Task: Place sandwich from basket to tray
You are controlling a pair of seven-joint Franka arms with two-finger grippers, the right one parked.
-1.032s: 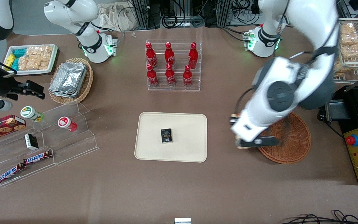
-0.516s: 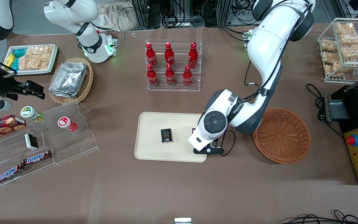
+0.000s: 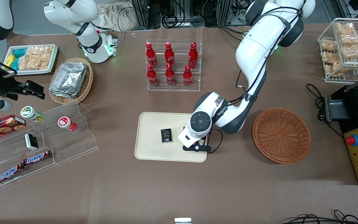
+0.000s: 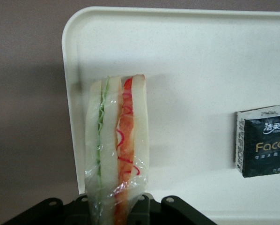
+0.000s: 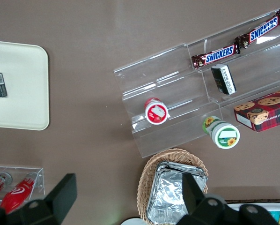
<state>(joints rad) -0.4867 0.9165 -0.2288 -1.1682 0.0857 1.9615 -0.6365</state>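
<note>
Above the tray (image 3: 154,149), the one gripper (image 4: 116,206) is clamped on the one sandwich (image 4: 116,145), holding it over the tray's end nearest the basket (image 3: 281,135). The wrapped wedge stretches lengthwise straight out from the fingers, filling edge toward the wrist camera, green strip beside red. One black tissue pack (image 3: 166,136) lies on the tray near the sandwich. The one basket sits beside the tray, toward the working arm's end.
</note>
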